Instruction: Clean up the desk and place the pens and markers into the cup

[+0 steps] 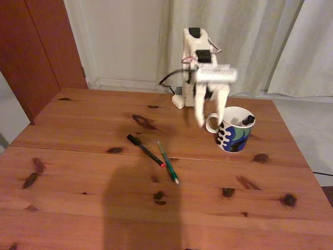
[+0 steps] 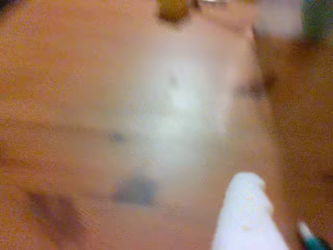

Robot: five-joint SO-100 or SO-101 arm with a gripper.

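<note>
Roughly a third done: marker in the cup, black cap poking above the rim. Left on the desk: black pen and green pen, close together near centre. Gripper blurred just left of cup, apparently empty; opening unreadable.

**Blur, cut-offs and hidden parts**

In the fixed view the gripper is smeared by motion, so its jaw state is unreadable. The marker shows just its black cap above the cup rim. The wrist view is heavily blurred: the desk reads as brown haze.
</note>
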